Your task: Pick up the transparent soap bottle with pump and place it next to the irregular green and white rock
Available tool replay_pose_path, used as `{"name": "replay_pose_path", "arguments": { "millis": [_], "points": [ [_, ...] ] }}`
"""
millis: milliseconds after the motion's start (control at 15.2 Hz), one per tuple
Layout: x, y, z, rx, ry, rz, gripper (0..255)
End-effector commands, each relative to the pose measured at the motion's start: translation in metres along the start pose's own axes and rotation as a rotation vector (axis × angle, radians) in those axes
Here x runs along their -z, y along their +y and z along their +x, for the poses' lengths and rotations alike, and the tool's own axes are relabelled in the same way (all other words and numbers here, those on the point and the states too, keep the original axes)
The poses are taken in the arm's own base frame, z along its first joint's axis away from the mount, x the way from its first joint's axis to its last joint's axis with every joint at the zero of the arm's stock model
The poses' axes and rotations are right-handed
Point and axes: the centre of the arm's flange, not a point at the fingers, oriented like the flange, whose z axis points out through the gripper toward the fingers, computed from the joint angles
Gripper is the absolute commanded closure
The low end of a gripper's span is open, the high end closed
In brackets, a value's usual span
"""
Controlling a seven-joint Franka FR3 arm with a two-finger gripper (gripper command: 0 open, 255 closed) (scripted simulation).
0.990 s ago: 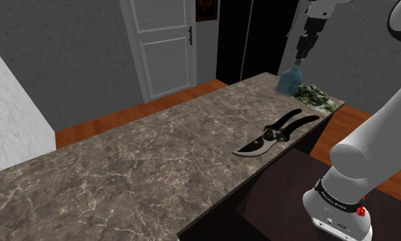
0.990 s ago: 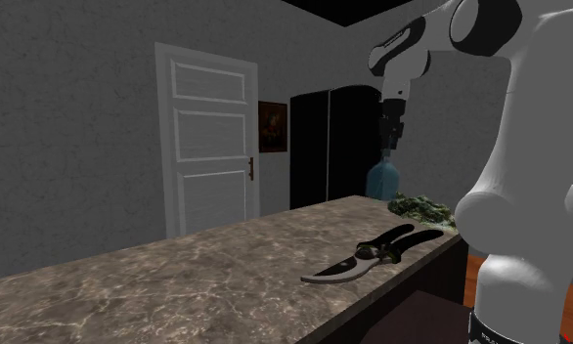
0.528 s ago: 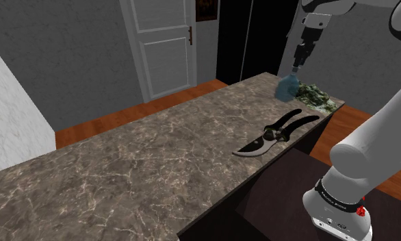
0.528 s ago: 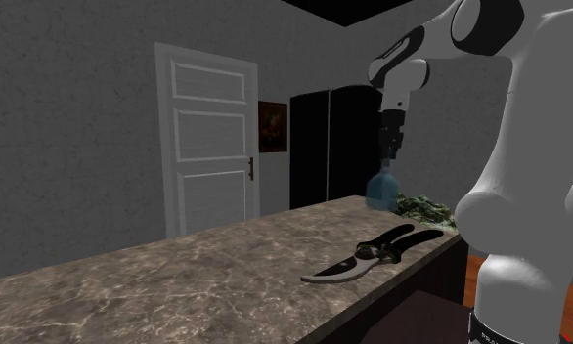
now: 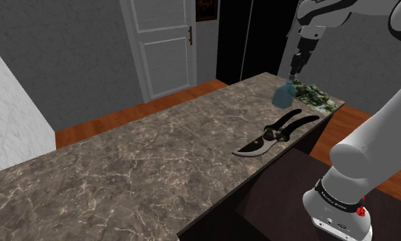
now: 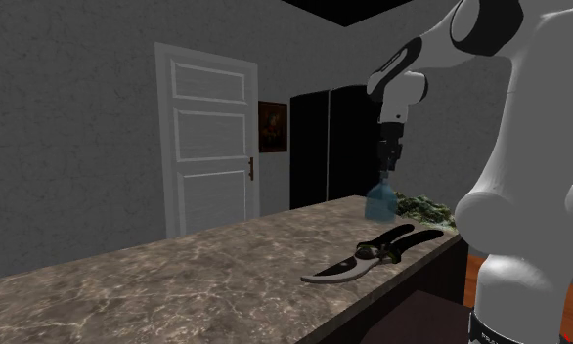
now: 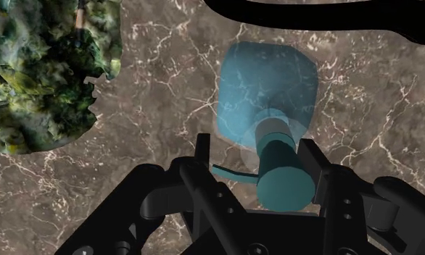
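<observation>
My gripper (image 5: 295, 66) (image 6: 385, 164) (image 7: 256, 152) is shut on the pump head of the translucent blue soap bottle (image 5: 282, 95) (image 6: 378, 201) (image 7: 266, 88). The bottle hangs upright under the fingers, low over the marble counter (image 5: 158, 157). The lumpy green and white rock (image 5: 315, 95) (image 6: 422, 207) (image 7: 38, 71) lies near the counter's far corner. It is just beyond the bottle on the shoulder view's right, with a small gap between them. I cannot tell whether the bottle's base touches the counter.
Black-handled pruning shears (image 5: 277, 133) (image 6: 371, 256) (image 7: 327, 16) lie near the counter's edge, on the stand's side of the bottle. A white panelled door (image 5: 161, 44) and a black area (image 5: 247, 41) stand behind the counter. Wooden floor lies below it.
The gripper has come down with the bottle and drifted slightly to the shoulder view's left. The bottle now hangs lower beside the rock.
</observation>
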Motion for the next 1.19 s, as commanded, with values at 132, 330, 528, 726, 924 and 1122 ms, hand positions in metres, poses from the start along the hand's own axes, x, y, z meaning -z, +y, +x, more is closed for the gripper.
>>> {"name": "replay_pose_path", "arguments": {
  "millis": [132, 330, 528, 726, 924, 1122],
  "points": [
    [-0.018, 0.003, -0.001, 0.0, 0.001, -0.001, 255],
    [-0.018, 0.003, -0.001, 0.0, 0.001, -0.001, 255],
    [-0.018, 0.003, -0.001, 0.0, 0.001, -0.001, 255],
    [-0.018, 0.003, -0.001, 0.0, 0.001, -0.001, 0],
    [-0.018, 0.003, -0.001, 0.0, 0.001, -0.001, 0],
    [0.008, 0.003, -0.001, 0.0, 0.001, -0.001, 0]
  ]
}}
